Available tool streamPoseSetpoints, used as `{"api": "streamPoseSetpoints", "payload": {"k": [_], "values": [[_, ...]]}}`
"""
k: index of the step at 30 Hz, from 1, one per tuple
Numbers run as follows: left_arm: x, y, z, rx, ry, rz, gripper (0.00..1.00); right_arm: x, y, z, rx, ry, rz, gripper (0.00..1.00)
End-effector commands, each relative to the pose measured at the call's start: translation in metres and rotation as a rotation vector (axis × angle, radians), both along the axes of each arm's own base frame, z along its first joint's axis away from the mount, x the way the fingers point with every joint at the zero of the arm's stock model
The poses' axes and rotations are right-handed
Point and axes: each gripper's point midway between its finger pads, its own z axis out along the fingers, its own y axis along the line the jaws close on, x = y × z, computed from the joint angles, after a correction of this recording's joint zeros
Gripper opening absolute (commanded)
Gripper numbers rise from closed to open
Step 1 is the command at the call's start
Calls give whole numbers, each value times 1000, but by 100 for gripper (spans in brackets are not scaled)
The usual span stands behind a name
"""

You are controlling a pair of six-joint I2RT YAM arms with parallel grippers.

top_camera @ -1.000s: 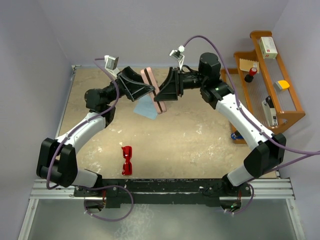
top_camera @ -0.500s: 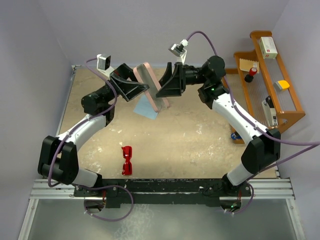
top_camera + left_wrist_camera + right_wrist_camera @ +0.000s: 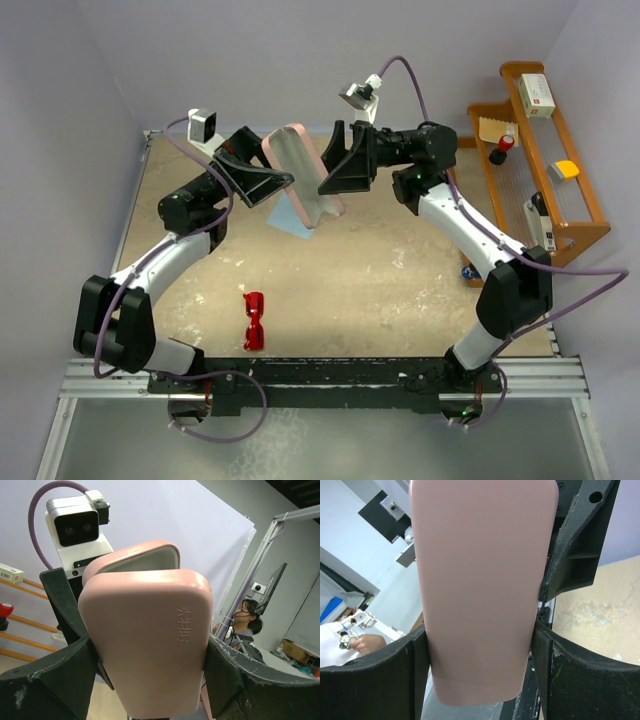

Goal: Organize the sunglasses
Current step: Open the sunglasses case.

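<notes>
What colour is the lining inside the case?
Pale off-white. The lining of the pink case shows best in the left wrist view.

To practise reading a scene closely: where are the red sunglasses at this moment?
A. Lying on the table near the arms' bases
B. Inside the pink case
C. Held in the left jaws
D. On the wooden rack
A: the sunglasses lie on the table with nothing touching them, while the case is held in the air farther back.
</notes>
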Motion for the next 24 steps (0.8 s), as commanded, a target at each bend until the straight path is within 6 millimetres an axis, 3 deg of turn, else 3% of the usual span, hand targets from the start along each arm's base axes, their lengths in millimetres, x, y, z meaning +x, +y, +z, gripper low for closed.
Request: {"api": "streamPoseSetpoints", "payload": {"k": [1,8,24], "values": [[-52,8,6,12,-278,-31,2,-23,-15,51,175,-137,-5,0],[-57,9,3,25,-304,-23,2,-26,-20,74,301,-122,77,0],[-55,8,1,27,-331,-3,2,-18,-21,77,365,-30,110,0]]}}
